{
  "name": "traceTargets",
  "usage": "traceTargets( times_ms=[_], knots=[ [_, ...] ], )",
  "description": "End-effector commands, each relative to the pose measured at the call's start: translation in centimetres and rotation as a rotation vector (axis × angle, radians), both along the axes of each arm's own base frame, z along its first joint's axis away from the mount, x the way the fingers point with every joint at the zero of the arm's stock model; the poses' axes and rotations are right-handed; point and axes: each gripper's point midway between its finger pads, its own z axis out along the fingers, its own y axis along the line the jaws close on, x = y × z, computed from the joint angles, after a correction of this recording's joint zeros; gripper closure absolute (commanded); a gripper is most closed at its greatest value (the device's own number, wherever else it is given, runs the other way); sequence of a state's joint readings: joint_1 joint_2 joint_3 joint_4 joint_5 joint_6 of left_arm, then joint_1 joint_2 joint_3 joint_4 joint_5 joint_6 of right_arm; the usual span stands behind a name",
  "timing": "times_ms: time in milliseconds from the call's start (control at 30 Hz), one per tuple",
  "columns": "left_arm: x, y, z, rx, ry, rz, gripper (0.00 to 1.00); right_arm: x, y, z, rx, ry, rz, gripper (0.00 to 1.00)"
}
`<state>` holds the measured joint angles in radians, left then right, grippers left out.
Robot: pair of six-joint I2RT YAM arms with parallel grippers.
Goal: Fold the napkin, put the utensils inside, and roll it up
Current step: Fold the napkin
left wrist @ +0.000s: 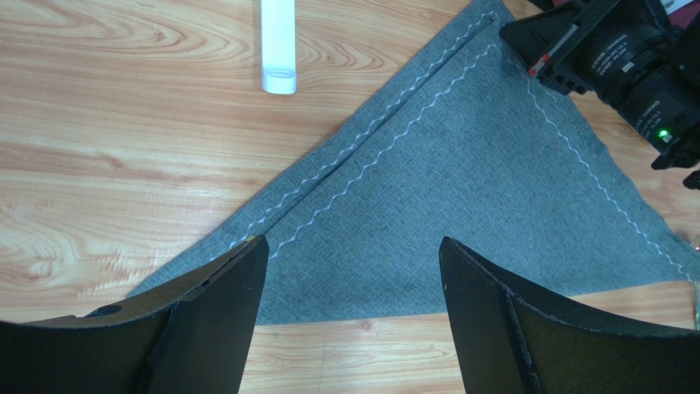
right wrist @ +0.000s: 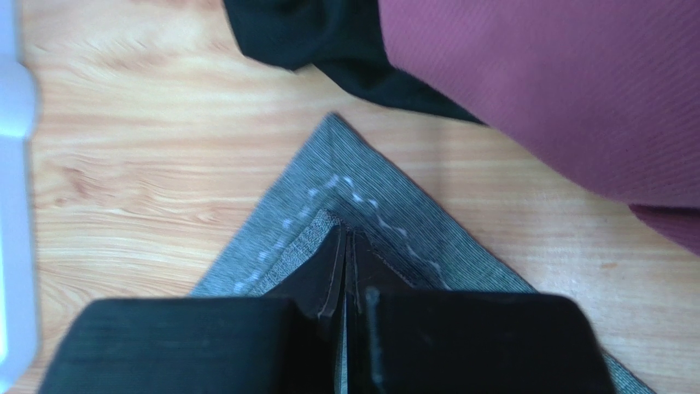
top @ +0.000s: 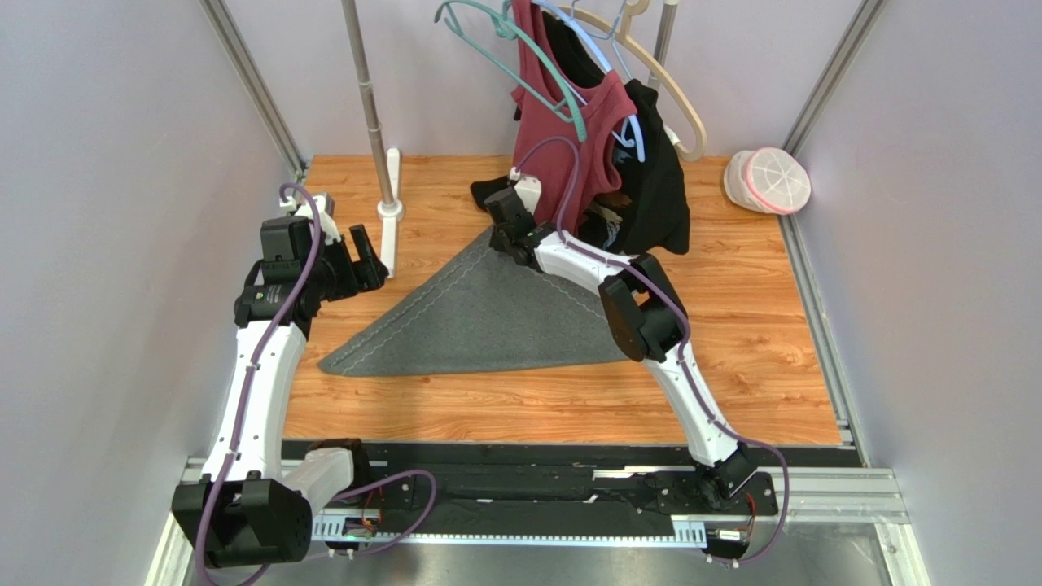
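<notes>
The napkin [top: 489, 318] lies folded into a dark grey triangle on the wooden table, with its apex at the back. It also shows in the left wrist view [left wrist: 460, 189] and the right wrist view [right wrist: 394, 189]. My right gripper [top: 504, 228] is at the apex, its jaws shut on the corner of the upper layer [right wrist: 345, 240]. My left gripper [top: 361, 263] is open and empty, above the napkin's left part [left wrist: 353, 246]. The spoon is not in view.
A maroon garment [top: 575, 134] and a black garment [top: 658, 183] hang on hangers just behind the apex. A metal pole on a white base [top: 390, 208] stands left of it. A white and pink round object [top: 768, 180] lies at the back right.
</notes>
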<state>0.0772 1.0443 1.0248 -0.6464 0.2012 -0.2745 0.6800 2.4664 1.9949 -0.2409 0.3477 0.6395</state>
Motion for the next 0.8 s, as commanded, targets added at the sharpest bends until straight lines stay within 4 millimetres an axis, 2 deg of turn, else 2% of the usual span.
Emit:
traceTargets(
  times_ms=[0, 567, 767],
  knots=[
    [0.3, -0.2, 0.6, -0.009, -0.035, -0.005, 0.15, 2.2, 1.0, 8.0, 0.114, -0.175, -0.044, 1.0],
    [0.4, -0.3, 0.5, -0.014, -0.028, -0.011, 0.15, 4.8, 0.3, 6.4, 0.128, -0.177, -0.118, 1.0],
    [0.4, -0.4, 0.4, -0.017, -0.026, -0.012, 0.15, 5.2, -1.1, 4.8, 0.122, -0.147, -0.175, 1.0]
  ],
)
